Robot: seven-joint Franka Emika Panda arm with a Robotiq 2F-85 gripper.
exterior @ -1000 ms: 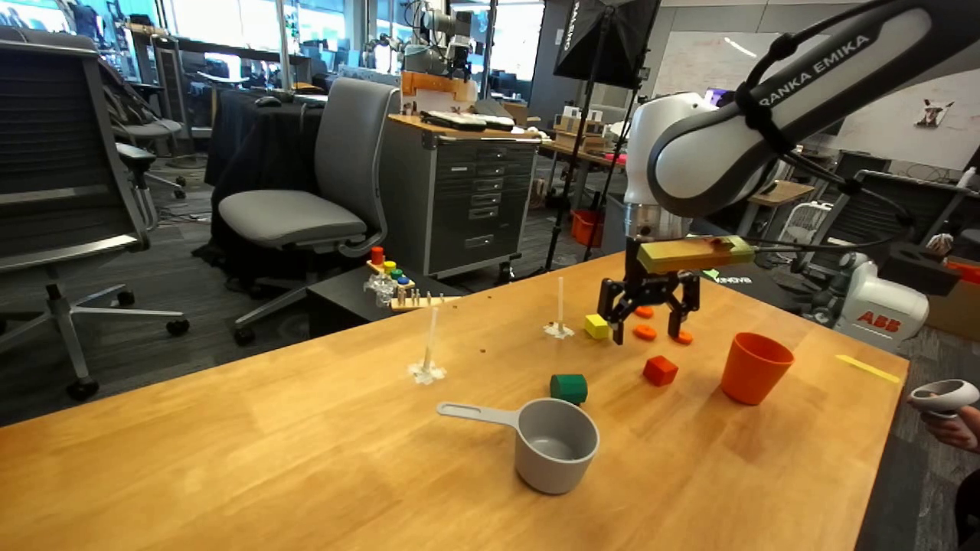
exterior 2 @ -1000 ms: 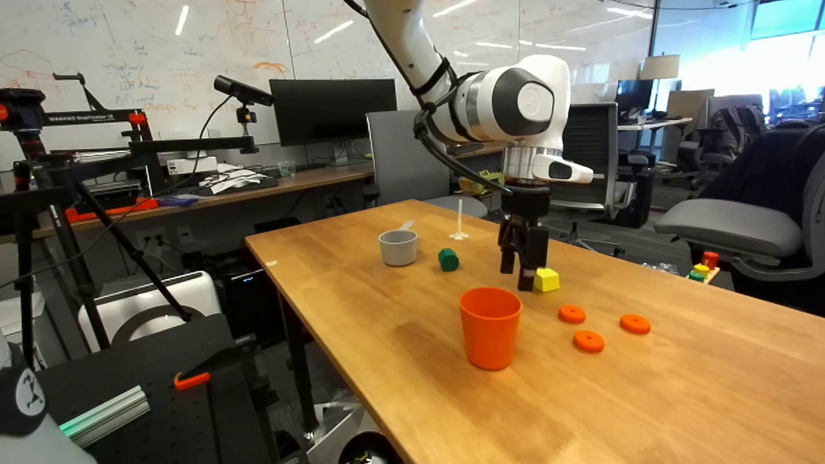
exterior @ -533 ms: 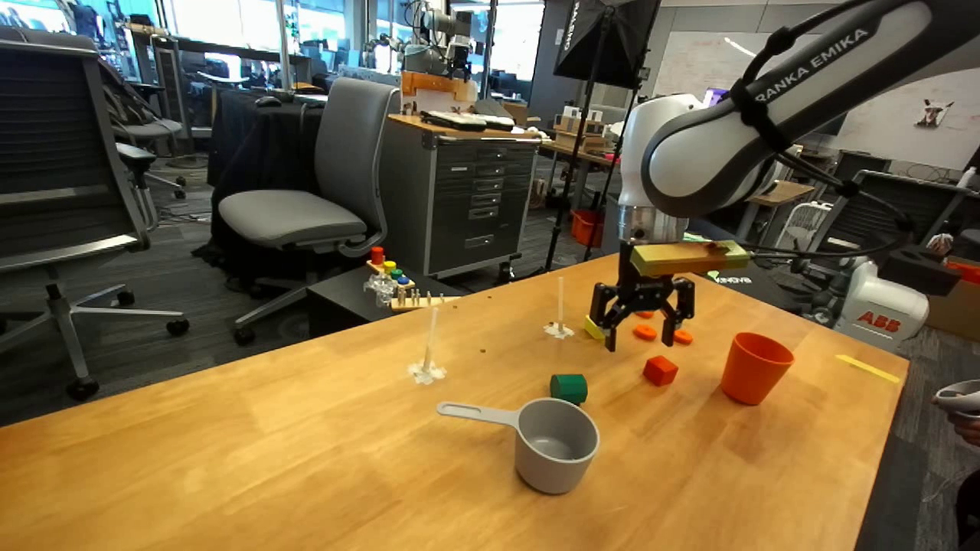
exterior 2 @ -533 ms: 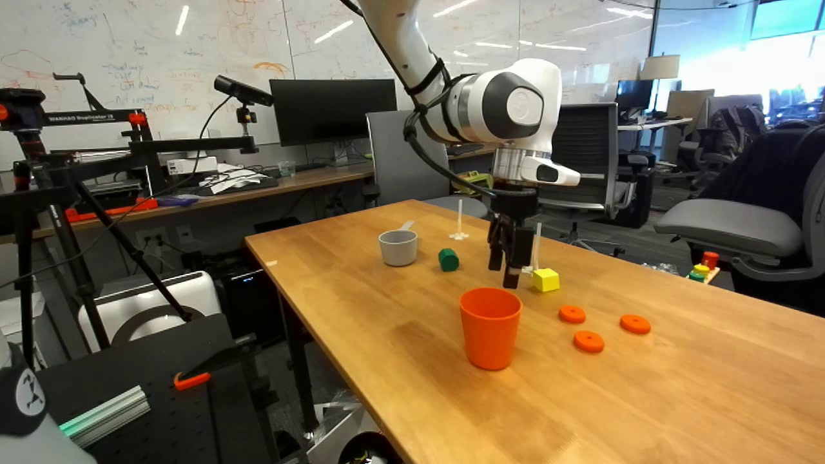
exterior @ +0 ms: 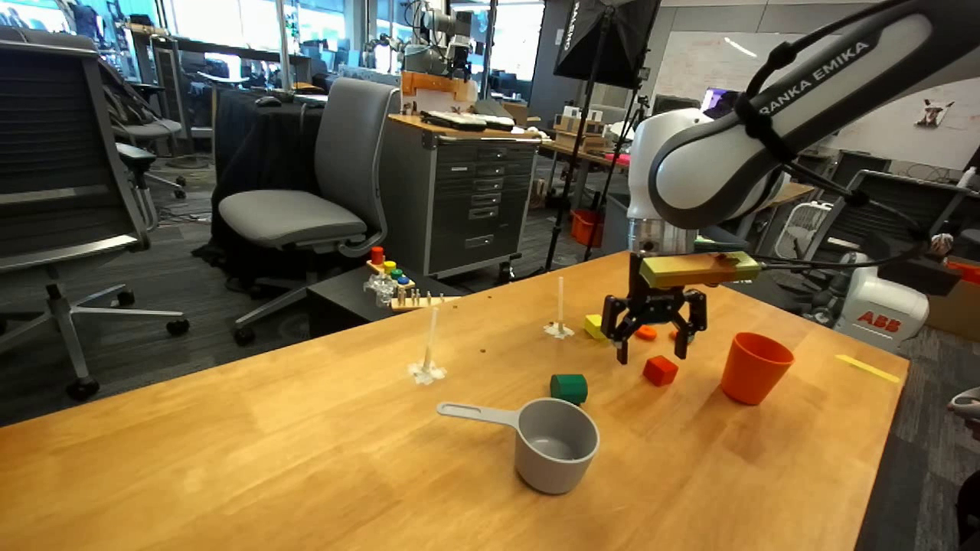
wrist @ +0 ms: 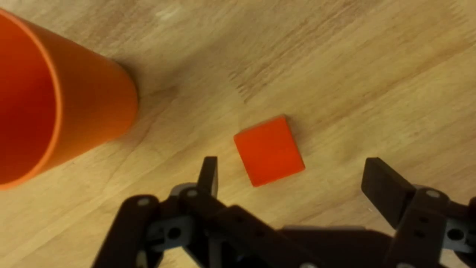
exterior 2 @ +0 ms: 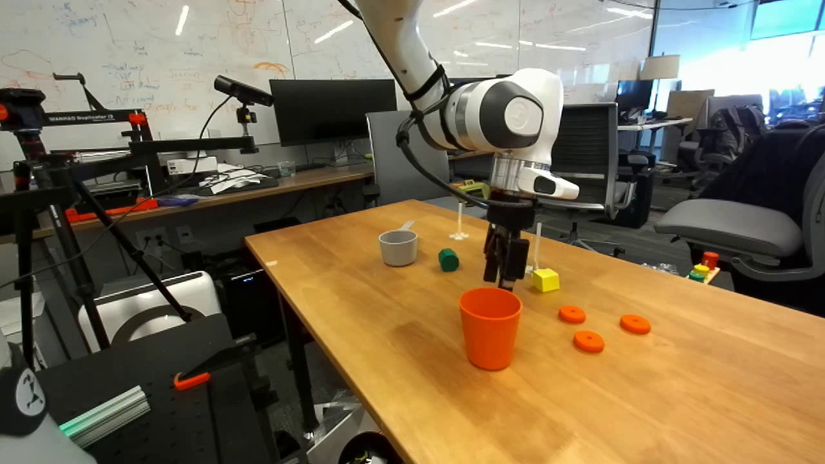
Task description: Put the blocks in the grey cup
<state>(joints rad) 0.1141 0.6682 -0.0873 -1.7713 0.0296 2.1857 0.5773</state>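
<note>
The red block lies on the table; in the wrist view the red block shows just beyond and between the fingers. In an exterior view it is hidden behind the orange-red cup. My gripper is open and empty, a little above the red block; it also shows in the wrist view. The green block lies on its side close to the grey cup. The yellow block sits behind the gripper. No block shows inside the grey cup; its handle points away from the gripper.
The orange-red cup stands upright close beside the red block and the gripper. Several flat orange discs lie beyond it. Two thin upright sticks are fixed to the table near its far edge.
My gripper has come lower and moved away from beside the yellow block to just over the red block. It stays open. The blocks and cups have not moved.
</note>
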